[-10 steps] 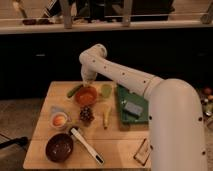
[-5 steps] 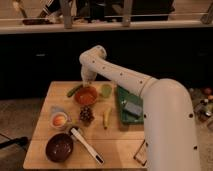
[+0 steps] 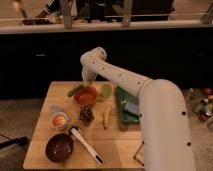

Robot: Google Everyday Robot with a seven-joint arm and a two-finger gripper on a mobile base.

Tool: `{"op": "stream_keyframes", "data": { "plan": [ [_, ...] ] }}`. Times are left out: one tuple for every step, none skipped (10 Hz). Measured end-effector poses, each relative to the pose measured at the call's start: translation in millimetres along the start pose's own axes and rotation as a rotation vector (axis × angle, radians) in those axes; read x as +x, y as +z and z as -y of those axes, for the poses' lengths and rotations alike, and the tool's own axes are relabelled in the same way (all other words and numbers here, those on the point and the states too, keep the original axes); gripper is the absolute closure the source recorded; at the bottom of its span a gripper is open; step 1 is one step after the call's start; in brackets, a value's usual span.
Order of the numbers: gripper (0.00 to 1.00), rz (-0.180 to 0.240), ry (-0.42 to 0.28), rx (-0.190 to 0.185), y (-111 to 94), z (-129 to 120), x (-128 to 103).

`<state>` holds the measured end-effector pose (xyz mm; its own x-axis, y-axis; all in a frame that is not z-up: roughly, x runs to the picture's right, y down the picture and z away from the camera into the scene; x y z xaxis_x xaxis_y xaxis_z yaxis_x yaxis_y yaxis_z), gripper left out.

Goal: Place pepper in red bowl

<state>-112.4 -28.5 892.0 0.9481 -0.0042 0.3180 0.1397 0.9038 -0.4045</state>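
Observation:
The green pepper (image 3: 75,90) is toward the back left of the wooden table (image 3: 117,145) in view, just left of the red bowl (image 3: 86,96). The bowl's orange-red inside shows nothing in it. My gripper (image 3: 88,81) hangs down from the white arm (image 3: 120,75) right above the bowl's far rim, a little right of the pepper. The gripper's end is dark against the bowl, and I cannot tell whether it holds anything.
A pale green cup (image 3: 106,91) stands right of the red bowl. A yellow banana (image 3: 106,116) and a dark cone-like thing (image 3: 86,114) lie in front. Also here are a white bowl (image 3: 59,120), a maroon bowl (image 3: 59,146), a white-handled utensil (image 3: 86,145) and a green tray (image 3: 127,102).
The near, thick part of the arm has shifted slightly to the left. The gripper stays over the far rim of the red bowl, and the pepper is still just left of the bowl. I still cannot tell whether the gripper holds anything.

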Motion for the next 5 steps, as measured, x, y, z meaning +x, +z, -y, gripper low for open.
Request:
{"op": "stream_keyframes", "data": {
  "plan": [
    [0.99,0.003,0.001,-0.002,1.2,0.8,-1.3],
    [0.99,0.003,-0.002,-0.008,-1.2,-2.6,-2.5],
    [0.99,0.003,-0.01,-0.015,-3.5,-5.1,-2.6],
    [0.99,0.002,-0.014,-0.025,-1.5,-5.8,1.1],
    [0.99,0.003,-0.017,-0.038,0.4,-6.4,4.3]
  ]
}}
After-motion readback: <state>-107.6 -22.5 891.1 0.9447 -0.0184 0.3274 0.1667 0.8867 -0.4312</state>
